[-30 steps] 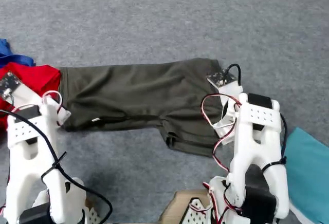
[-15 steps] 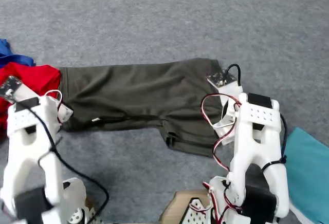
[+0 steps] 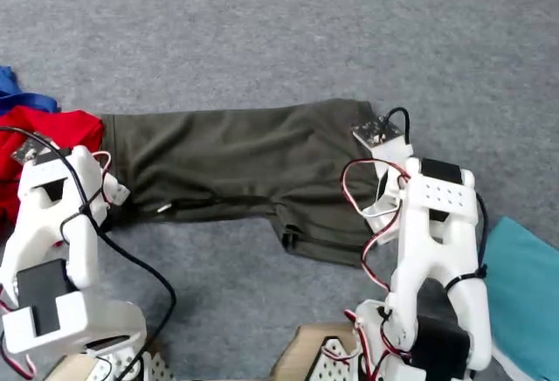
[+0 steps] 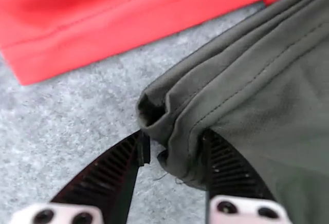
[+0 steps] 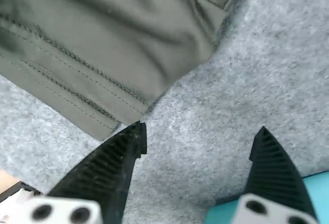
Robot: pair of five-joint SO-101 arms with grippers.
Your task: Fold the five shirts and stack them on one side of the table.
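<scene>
Well, the folding job looks only partly done.
The green shirt (image 3: 236, 158) lies in the middle of the table (image 3: 279, 40), folded into a long strip; the left gripper (image 4: 173, 141) is closing on its bunched edge near the red shirt (image 3: 52, 128); the right gripper (image 5: 200, 130) is spread wide over bare table just beside the other end; a blue shirt (image 3: 13, 93) sits by the red one, a teal shirt (image 3: 524, 285) far across; I see no neat stack yet.

Speckled grey worktop (image 3: 279, 40). The olive-green shirt (image 3: 236, 162) is plain (stitching in the same tone); the red shirt (image 3: 44, 132) and teal shirt (image 3: 524, 285) are plain too; the blue shirt (image 3: 10, 93) is possibly two-toned. Left pincer (image 4: 172, 147) and right pincer (image 5: 200, 134): ribbed black, on white arms (image 3: 437, 224).
</scene>
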